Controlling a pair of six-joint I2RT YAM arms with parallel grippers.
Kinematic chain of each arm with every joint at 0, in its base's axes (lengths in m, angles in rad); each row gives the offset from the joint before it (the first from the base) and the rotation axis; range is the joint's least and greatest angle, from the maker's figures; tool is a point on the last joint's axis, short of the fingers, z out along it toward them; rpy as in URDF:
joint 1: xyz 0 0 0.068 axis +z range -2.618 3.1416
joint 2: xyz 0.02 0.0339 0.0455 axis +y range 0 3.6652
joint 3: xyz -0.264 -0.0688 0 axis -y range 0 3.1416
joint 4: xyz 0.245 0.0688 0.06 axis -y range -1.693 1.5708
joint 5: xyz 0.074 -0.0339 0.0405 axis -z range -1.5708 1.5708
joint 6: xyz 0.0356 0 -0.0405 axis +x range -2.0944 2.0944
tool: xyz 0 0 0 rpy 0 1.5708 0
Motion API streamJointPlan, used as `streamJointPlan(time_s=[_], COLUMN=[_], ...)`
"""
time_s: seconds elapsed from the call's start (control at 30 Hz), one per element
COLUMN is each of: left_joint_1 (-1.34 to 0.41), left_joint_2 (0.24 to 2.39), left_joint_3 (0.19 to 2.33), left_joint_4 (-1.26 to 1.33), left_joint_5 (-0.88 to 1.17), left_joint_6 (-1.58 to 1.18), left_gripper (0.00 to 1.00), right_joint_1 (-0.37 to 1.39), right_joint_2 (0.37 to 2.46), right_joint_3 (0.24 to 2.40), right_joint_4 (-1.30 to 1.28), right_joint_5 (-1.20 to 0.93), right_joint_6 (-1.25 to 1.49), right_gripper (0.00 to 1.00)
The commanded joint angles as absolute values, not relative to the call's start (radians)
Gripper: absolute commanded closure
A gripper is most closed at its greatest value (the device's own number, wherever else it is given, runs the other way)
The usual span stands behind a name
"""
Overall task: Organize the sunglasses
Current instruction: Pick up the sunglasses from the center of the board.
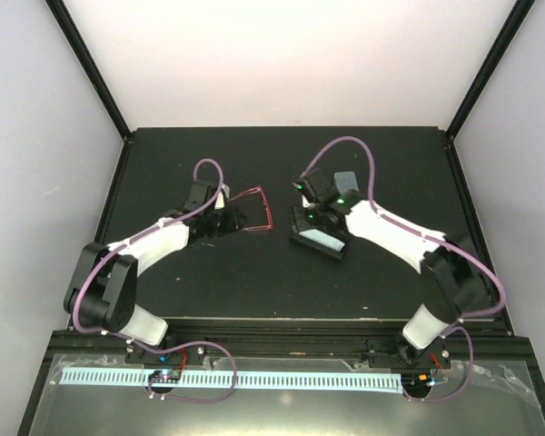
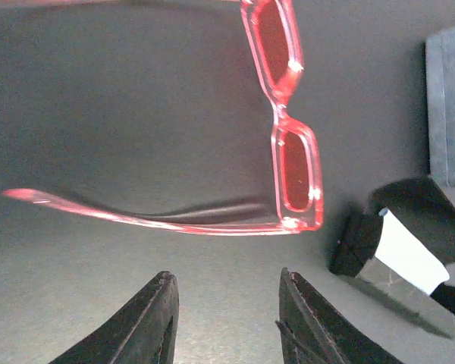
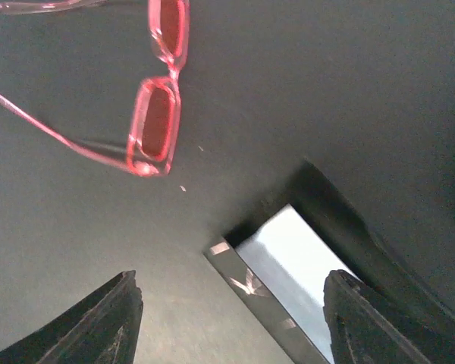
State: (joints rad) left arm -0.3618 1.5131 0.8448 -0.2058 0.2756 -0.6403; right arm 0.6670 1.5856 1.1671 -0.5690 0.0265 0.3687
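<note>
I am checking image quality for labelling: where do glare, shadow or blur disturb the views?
Left wrist: the red sunglasses cast a soft shadow under one arm; the case lining is washed out white. Right wrist: bright glints on the case rim. Top view: even light, little detail.

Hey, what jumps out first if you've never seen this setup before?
The red sunglasses lie unfolded on the black table, just ahead of the open left tool. To their right in the overhead view sits an open black case with a pale lining, beneath the open right tool.
</note>
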Motion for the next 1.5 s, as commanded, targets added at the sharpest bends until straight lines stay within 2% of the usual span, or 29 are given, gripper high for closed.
streamJointPlan(time_s=[0.0, 0.23, 0.4, 0.63, 1.0, 1.17, 1.37, 1.47], left_joint_1=[-0.317, -0.283, -0.273, -0.270, -0.268, -0.266, -0.265, -0.265], left_joint_2=[1.407, 1.289, 1.229, 1.189, 1.102, 1.064, 1.047, 1.037], left_joint_3=[0.783, 0.713, 0.678, 0.659, 0.625, 0.614, 0.617, 0.622], left_joint_4=[-0.146, -0.173, -0.185, -0.204, -0.255, -0.278, -0.295, -0.303], left_joint_5=[0.194, 0.179, 0.184, 0.207, 0.202, 0.194, 0.193, 0.192], left_joint_6=[-0.705, -0.705, -0.703, -0.699, -0.691, -0.689, -0.687, -0.688], left_gripper=[0.63, 0.60, 0.60, 0.60, 0.60, 0.60, 0.59, 0.60], right_joint_1=[0.749, 0.799, 0.811, 0.813, 0.810, 0.800, 0.791, 0.785], right_joint_2=[1.747, 2.005, 2.153, 2.302, 2.450, 2.468, 2.483, 2.473], right_joint_3=[1.340, 1.642, 1.781, 1.936, 2.094, 2.100, 2.104, 2.099], right_joint_4=[-0.587, -0.666, -0.710, -0.758, -0.803, -0.819, -0.840, -0.838], right_joint_5=[0.189, 0.289, 0.310, 0.288, 0.326, 0.330, 0.291, 0.286], right_joint_6=[0.462, 0.485, 0.468, 0.451, 0.429, 0.437, 0.439, 0.446], right_gripper=[0.35, 0.35, 0.36, 0.44, 0.64, 0.69, 0.86, 0.91])
